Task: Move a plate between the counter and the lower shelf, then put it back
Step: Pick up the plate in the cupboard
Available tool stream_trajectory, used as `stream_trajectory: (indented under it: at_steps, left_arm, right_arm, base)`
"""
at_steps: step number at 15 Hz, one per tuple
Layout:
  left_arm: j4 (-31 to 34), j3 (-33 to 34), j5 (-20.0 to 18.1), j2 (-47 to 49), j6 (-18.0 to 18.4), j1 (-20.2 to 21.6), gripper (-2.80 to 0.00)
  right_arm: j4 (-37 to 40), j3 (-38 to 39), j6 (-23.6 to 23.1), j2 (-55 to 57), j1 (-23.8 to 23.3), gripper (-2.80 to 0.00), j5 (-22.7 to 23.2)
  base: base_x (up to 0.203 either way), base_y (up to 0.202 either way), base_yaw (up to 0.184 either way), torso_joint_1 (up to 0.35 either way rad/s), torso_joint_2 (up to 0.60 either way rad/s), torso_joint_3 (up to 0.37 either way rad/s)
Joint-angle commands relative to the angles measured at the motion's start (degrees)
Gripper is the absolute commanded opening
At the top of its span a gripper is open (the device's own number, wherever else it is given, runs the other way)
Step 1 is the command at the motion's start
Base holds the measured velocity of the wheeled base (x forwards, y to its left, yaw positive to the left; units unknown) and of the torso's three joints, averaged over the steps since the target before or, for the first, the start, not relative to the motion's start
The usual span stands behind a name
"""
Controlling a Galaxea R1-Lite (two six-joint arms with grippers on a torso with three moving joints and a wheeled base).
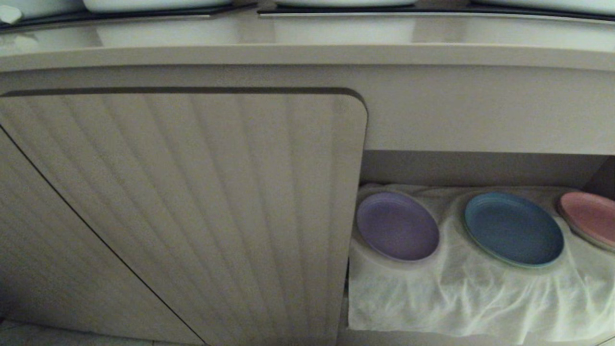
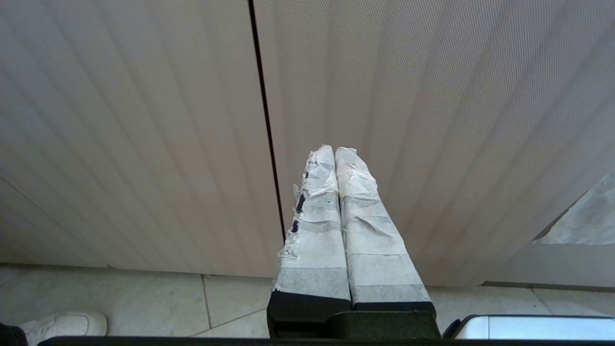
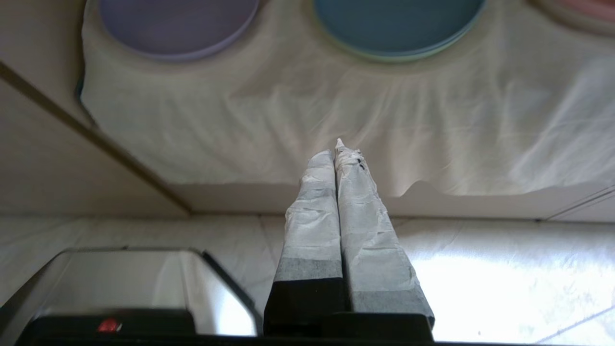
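The lavender plate (image 1: 397,226) lies flat at the left end of the lower shelf (image 1: 471,298), on its wrinkled white cloth; the right wrist view also shows the plate (image 3: 178,26). The beige counter (image 1: 307,36) runs along the top of the head view. Neither arm shows in the head view. My right gripper (image 3: 335,153) is shut and empty, hanging in front of the shelf's front edge, well short of the plate. My left gripper (image 2: 335,153) is shut and empty, parked facing the ribbed cabinet door (image 2: 144,120).
A blue plate (image 1: 513,228) sits mid-shelf and a pink plate (image 1: 590,216) at its right end. The closed ribbed door (image 1: 192,206) borders the shelf opening on the left. White vessels (image 1: 153,5) stand on the counter's black panels. Tiled floor (image 3: 504,274) lies below.
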Motion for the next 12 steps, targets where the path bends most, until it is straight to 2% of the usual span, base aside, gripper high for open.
stream_trajectory:
  at_steps: [1, 8, 12]
  left_arm:
    - [0.02, 0.01, 0.0, -0.02, -0.02, 0.0, -2.8]
    - [0.02, 0.01, 0.0, -0.02, -0.02, 0.0, -2.8]
    - [0.02, 0.01, 0.0, -0.02, -0.02, 0.0, -2.8]
  right_arm:
    - [-0.33, 1.84, -0.25, -5.23, -1.02, -2.8, 0.04]
    - [-7.33, 10.73, -3.91, -17.82, -1.89, -2.8, 0.11]
    - [-8.61, 12.27, -4.23, -18.04, -1.8, -2.8, 0.15]
  base:
    - [0.0, 0.0, 0.0, 0.0, 0.0, 0.0]
    - [0.0, 0.0, 0.0, 0.0, 0.0, 0.0]
    - [0.0, 0.0, 0.0, 0.0, 0.0, 0.0]
